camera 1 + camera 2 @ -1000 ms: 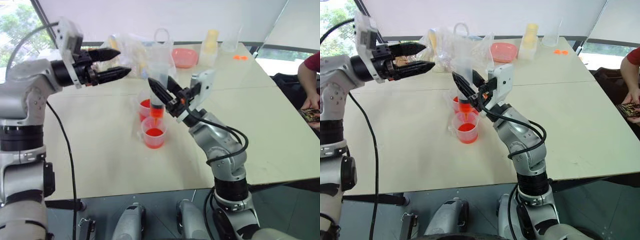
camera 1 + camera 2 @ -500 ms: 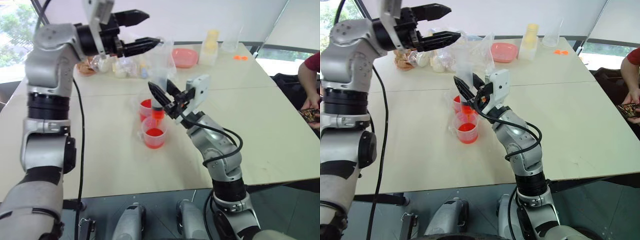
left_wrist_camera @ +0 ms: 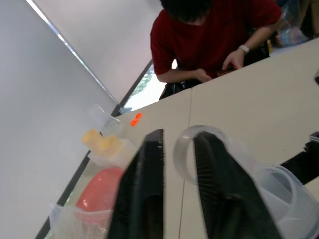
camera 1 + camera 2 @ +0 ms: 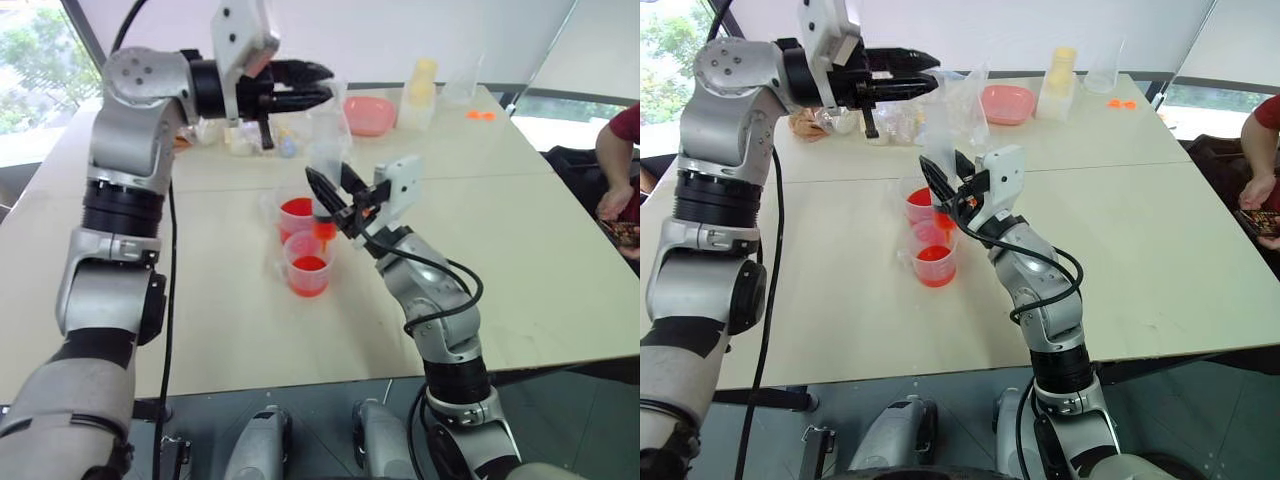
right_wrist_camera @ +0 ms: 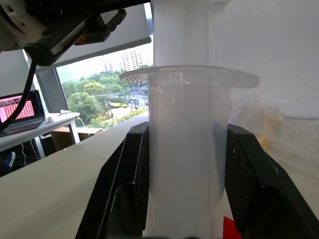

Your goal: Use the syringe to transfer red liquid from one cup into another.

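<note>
Syringe (image 4: 322,175) stands upright at frame centre over the larger cup (image 4: 297,217), its rigid, slick, light barrel clamped by the right gripper (image 4: 333,194); left gripper (image 4: 310,95) closing on its plunger ring (image 3: 195,153)

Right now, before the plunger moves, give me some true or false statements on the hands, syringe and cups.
1. The right hand holds the syringe upright by its barrel. True.
2. The left hand rests on the table. False: it is raised, its fingers at the plunger ring on top of the syringe.
3. The large cup and the small cup both hold red liquid. True.
4. The pink bowl stands between the two cups. False: it sits at the far side of the table, behind them.
5. A person in red is at the table's edge. True.
</note>
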`<action>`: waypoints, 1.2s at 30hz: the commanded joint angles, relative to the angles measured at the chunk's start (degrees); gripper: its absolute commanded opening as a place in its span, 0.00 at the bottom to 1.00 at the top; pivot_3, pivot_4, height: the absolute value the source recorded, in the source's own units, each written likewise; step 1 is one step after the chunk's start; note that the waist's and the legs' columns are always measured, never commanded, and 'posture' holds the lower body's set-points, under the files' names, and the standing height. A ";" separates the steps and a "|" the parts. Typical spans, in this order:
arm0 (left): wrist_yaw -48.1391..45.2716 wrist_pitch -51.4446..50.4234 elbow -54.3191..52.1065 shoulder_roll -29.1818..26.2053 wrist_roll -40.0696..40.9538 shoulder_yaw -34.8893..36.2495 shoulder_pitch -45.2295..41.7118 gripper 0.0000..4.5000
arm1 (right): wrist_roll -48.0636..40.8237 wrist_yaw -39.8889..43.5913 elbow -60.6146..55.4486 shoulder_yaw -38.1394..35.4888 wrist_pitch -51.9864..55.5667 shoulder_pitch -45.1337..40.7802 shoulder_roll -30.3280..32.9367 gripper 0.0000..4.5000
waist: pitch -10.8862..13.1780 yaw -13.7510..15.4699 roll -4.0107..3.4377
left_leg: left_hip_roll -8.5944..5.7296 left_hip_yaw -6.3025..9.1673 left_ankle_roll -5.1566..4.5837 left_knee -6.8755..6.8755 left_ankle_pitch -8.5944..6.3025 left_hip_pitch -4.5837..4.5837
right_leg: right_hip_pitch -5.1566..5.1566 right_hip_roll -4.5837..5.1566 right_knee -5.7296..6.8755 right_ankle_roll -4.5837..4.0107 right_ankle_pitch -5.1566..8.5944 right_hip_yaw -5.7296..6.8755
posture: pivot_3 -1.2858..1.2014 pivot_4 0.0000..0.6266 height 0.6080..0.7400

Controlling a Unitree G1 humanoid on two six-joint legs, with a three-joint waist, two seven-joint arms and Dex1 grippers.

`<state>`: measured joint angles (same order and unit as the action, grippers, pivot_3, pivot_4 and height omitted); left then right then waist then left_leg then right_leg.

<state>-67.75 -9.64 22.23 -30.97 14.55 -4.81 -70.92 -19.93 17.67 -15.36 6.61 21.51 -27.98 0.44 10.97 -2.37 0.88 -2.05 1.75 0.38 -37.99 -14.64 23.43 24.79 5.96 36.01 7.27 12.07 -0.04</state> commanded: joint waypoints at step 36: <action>-9.76 -15.36 -16.79 -2.69 5.07 -2.86 14.13 0.00 | -4.67 -0.45 -8.61 -4.00 3.34 -9.32 0.50 0.32 | 0.00 0.07 0.00 | 0.01 0.02 0.00 -0.01 0.00 -0.01 | 0.00 0.00 0.01 0.00 0.00 0.00 | 0.52 0.24 1.00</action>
<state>-70.99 -23.27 7.71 -35.02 17.59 -1.22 -60.04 -22.87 19.26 -16.50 7.71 29.37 -31.00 1.70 10.97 -2.31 0.88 -2.04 1.77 0.38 -37.99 -14.64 23.43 24.79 5.96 36.02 7.27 12.07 -0.04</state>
